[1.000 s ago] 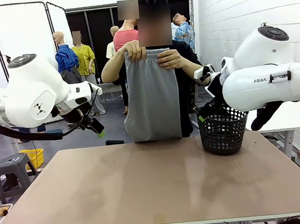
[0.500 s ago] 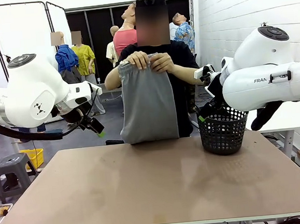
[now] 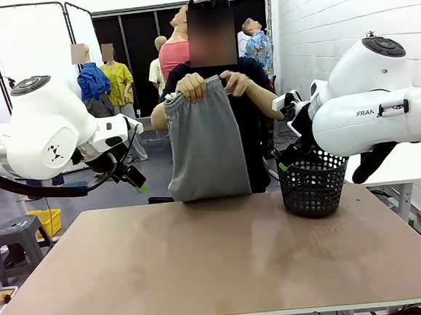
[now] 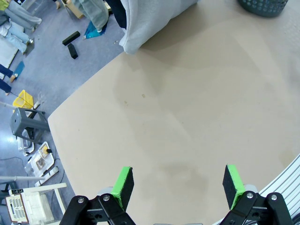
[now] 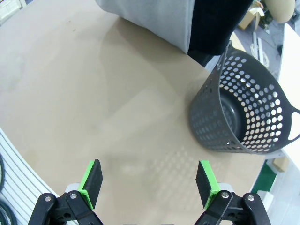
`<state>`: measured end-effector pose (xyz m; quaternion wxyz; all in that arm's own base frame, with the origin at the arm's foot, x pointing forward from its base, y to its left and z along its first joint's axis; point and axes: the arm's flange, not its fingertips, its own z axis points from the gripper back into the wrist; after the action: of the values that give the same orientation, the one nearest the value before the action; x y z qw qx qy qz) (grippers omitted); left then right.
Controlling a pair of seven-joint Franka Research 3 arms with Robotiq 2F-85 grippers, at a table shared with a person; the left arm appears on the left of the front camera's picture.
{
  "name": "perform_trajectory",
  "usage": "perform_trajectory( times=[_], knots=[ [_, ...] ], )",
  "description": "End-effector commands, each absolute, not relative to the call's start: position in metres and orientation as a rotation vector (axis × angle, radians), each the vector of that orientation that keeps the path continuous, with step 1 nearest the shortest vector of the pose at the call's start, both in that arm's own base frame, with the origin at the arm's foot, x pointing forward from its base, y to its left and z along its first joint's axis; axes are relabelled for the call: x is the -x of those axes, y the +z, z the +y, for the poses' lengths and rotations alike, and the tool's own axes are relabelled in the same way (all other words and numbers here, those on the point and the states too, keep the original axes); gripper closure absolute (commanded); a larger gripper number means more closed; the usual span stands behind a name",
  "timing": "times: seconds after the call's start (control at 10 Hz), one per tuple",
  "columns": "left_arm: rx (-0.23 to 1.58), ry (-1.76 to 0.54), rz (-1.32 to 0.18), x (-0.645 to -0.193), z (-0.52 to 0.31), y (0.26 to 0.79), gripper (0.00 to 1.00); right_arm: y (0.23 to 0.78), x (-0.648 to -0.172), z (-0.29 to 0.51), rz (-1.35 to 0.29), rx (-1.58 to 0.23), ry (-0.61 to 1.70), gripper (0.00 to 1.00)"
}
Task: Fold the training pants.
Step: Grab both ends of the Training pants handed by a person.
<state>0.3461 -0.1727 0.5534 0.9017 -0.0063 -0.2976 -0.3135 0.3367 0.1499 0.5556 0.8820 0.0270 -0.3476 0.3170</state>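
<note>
Black mesh basket (image 3: 312, 193) stands on table (image 3: 204, 260) at far right, its floor bare. Training pants (image 3: 207, 147) hang from person's hands (image 3: 192, 87) at far edge, just beside basket, well apart from both grippers. L gripper (image 4: 178, 168) & R gripper (image 5: 149, 164) gape fully, gripping nothing.

Black mesh basket (image 3: 315, 193) upright on brown table (image 3: 204, 260)

Grey training pants (image 3: 207, 149) hang upright, gathered waistband topmost, lower end at the table's far edge.
</note>
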Motion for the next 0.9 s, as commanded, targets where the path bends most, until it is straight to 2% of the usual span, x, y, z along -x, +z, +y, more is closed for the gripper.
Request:
perform_trajectory(
  times=[0.0,0.8],
  knots=[
    [0.012,-0.652,-0.614,-0.3465,-0.1711,0.5527,0.0,0.5556,-0.3368,0.1498,-0.724,-0.056,0.661,0.0],
    [0.012,-0.652,-0.614,-0.3465,-0.1711,0.5527,0.0,0.5556,-0.3368,0.1498,-0.724,-0.056,0.661,0.0]
  ],
)
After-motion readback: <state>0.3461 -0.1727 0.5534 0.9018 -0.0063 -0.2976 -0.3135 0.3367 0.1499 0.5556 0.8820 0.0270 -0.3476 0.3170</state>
